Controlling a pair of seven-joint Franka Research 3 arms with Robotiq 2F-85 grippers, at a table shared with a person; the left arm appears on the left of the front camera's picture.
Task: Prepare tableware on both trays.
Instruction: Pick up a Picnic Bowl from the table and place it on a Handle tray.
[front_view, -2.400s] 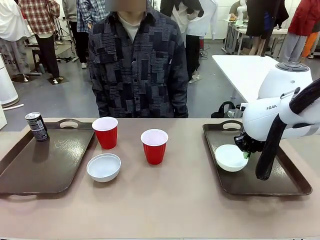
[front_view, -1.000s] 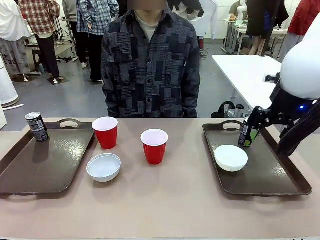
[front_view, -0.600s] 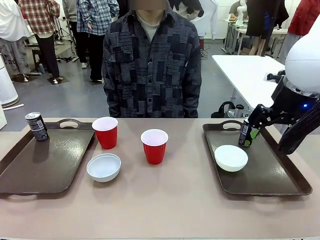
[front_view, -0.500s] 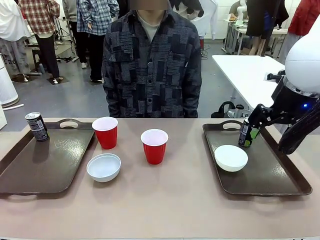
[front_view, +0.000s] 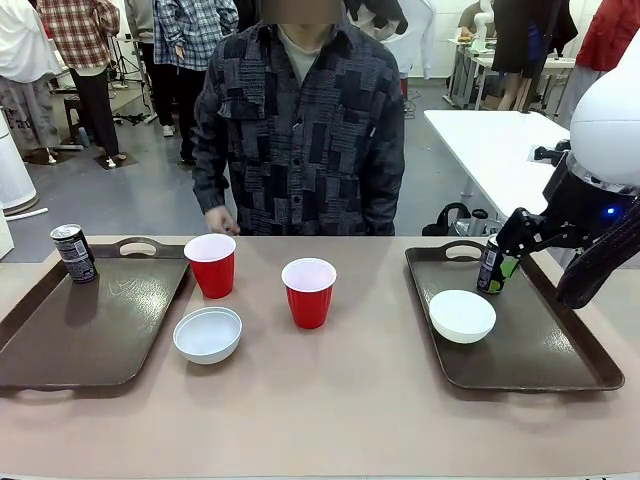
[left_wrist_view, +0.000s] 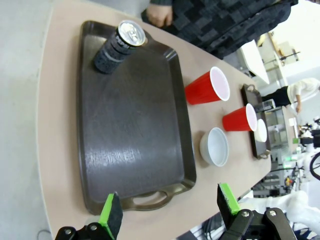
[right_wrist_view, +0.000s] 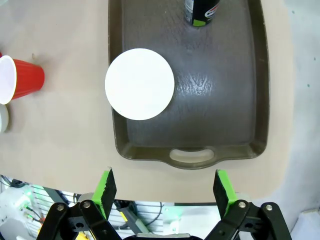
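The left tray (front_view: 100, 335) carries a dark can (front_view: 73, 252) at its far corner. Between the trays, on the bare table, stand two red cups (front_view: 212, 264) (front_view: 309, 291) and a white bowl (front_view: 207, 334). The right tray (front_view: 540, 350) holds a white bowl (front_view: 462, 315) and a dark can with green print (front_view: 490, 266). My left gripper (left_wrist_view: 169, 207) hangs open high over the near end of the left tray (left_wrist_view: 135, 130), with nothing between its fingers. My right gripper (right_wrist_view: 162, 187) is open well above the right tray's near handle; the bowl (right_wrist_view: 140, 84) and the can (right_wrist_view: 200, 11) lie below it, untouched.
A person stands at the far side of the table, with one hand (front_view: 217, 220) at the far edge behind the left cup. My right arm (front_view: 605, 130) rises over the right tray's outer side. Bare tabletop (front_view: 330, 400) runs along the near edge.
My right gripper has let go of the bowl on the right tray and risen clear. In the last half second the person's hand has come up into view at the far table edge.
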